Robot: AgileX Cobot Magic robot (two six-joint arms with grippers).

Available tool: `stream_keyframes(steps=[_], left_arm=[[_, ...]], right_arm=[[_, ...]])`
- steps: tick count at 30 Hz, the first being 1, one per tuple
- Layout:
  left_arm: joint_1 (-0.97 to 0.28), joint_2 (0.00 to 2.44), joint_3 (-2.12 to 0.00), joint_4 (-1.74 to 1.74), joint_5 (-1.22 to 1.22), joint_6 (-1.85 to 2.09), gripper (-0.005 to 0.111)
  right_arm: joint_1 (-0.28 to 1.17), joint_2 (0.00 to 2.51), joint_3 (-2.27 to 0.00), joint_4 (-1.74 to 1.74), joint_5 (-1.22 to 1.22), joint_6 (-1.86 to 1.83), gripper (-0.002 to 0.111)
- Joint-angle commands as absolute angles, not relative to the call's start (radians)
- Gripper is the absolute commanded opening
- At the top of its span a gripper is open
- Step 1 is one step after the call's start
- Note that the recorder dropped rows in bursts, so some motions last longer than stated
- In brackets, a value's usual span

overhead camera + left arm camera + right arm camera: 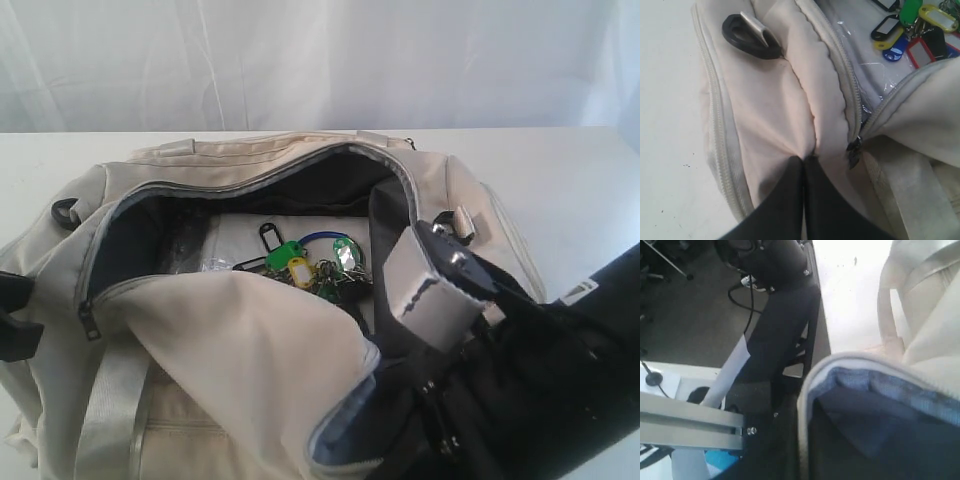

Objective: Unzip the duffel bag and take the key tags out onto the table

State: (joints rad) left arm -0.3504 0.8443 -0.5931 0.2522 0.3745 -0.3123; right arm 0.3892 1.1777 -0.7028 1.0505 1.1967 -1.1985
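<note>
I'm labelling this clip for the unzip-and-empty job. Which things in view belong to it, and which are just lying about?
Belong to the job: duffel bag, key tags, table.
Just lying about: clear plastic film inside the bag, white backdrop curtain, black cable off the table.

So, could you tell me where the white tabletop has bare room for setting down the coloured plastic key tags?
The white tabletop is bare behind the cream fabric duffel bag, up to the white curtain, and beyond its right end. The near right is crowded by the black right arm.
</note>
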Motion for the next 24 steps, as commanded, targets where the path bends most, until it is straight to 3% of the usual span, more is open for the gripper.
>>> stream_keyframes(steps=[1,8,10,14,16,24], left_arm=[[-0.352,0.838,-0.590,0.238,0.381,-0.316,0.000],[-0.352,0.838,-0.590,0.238,0.381,-0.316,0.000],[-0.352,0.838,-0.590,0.238,0.381,-0.316,0.000],[-0.352,0.838,-0.590,0.238,0.381,-0.316,0.000],[-0.352,0.838,-0.590,0.238,0.381,-0.316,0.000],[-0.352,0.838,-0.590,0.238,0.381,-0.316,0.000]], right_arm=[[0.389,1.176,-0.683,0.954,1.221,-1.128,0.000],[0.389,1.186,-0.579,0.919,1.162,-1.064,0.005],[0.389,1.190,-0.569,0.919,1.147,-1.062,0.017],[0.389,1.190,-0.569,0.928,1.133,-1.034,0.059],[0.389,1.190,-0.569,0.937,1.106,-1.034,0.070],[0.389,1.190,-0.611,0.948,0.820,-0.935,0.071]])
